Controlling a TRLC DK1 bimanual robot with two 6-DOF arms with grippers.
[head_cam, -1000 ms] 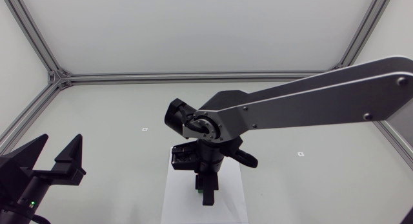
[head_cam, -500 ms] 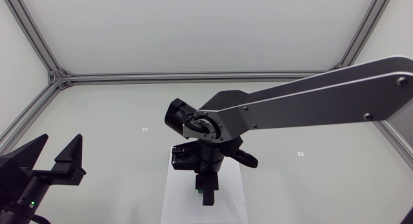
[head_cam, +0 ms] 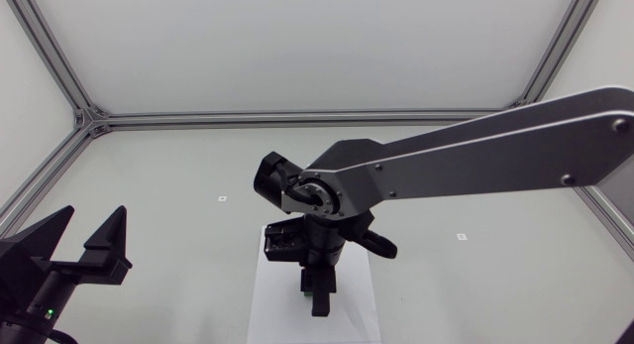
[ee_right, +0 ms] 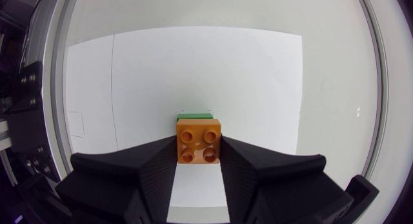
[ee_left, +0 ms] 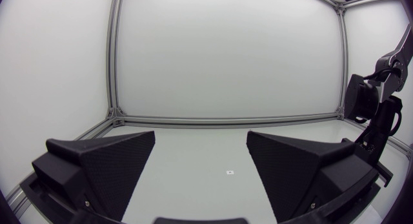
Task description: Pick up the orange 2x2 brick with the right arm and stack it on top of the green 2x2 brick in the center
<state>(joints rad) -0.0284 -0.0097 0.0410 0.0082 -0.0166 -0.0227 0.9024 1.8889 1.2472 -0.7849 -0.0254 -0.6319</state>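
- Change over the last second: none visible from overhead. The right arm [head_cam: 475, 161] stays where it was, reaching over the white sheet [head_cam: 272, 309] in the middle of the bench [head_cam: 178, 166]. The left fingers [ee_left: 103, 162] stay parked at the bench's left side.
- Reading: the arm is holding, not travelling. My judgement is that this is the seating step, with the carry done and the release not yet made.
- Right fingers [ee_right: 142, 172]: pinching the orange brick [ee_right: 198, 140] from two opposite sides, touching both side walls.
- Left fingers: spread wide, nothing between them.
- Orange brick: 2x2, four round studs facing up, square to the fingers, and level as far as can be told. Smooth plastic, no marks seen.
- Green brick [ee_right: 193, 114]: lies on the white sheet, directly under the orange one. Only a thin strip shows just ahead of it.
- The overlap looks nearly full. The strip may be a slight offset or only the viewing angle.
- Cannot tell whether the orange brick is pressed home on the green studs or sits just above them.
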